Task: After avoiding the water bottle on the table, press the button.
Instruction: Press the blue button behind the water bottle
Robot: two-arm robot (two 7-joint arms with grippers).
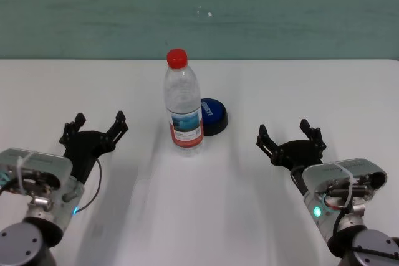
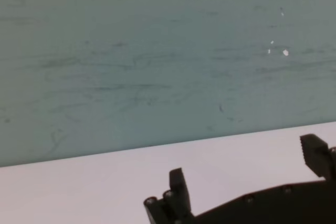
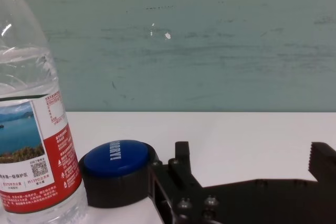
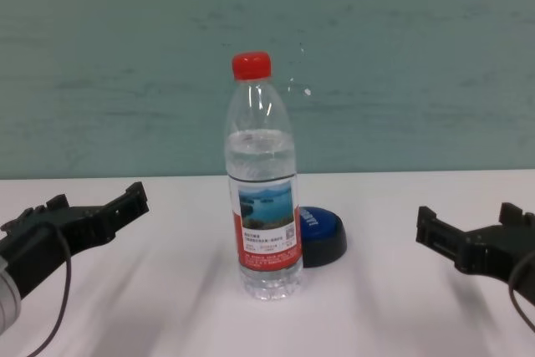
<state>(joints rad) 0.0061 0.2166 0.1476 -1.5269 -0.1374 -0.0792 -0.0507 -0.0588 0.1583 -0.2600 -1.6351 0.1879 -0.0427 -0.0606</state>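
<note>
The water bottle [image 1: 184,107], clear with a red cap and a lake label, stands upright in the middle of the white table [image 1: 206,216]. The blue button [image 1: 214,115] on its black base sits just behind it, to its right, partly hidden by it. My left gripper [image 1: 100,119] is open and empty to the left of the bottle. My right gripper [image 1: 285,130] is open and empty to the right of the button, apart from it. The right wrist view shows the bottle [image 3: 31,114] and the button [image 3: 118,169] close beside the open gripper [image 3: 252,156].
A teal wall [image 1: 280,10] rises behind the table's far edge. The left wrist view shows only bare table [image 2: 79,187], the wall and my open left gripper [image 2: 245,163]. Bare tabletop lies on both sides of the bottle and in front of it.
</note>
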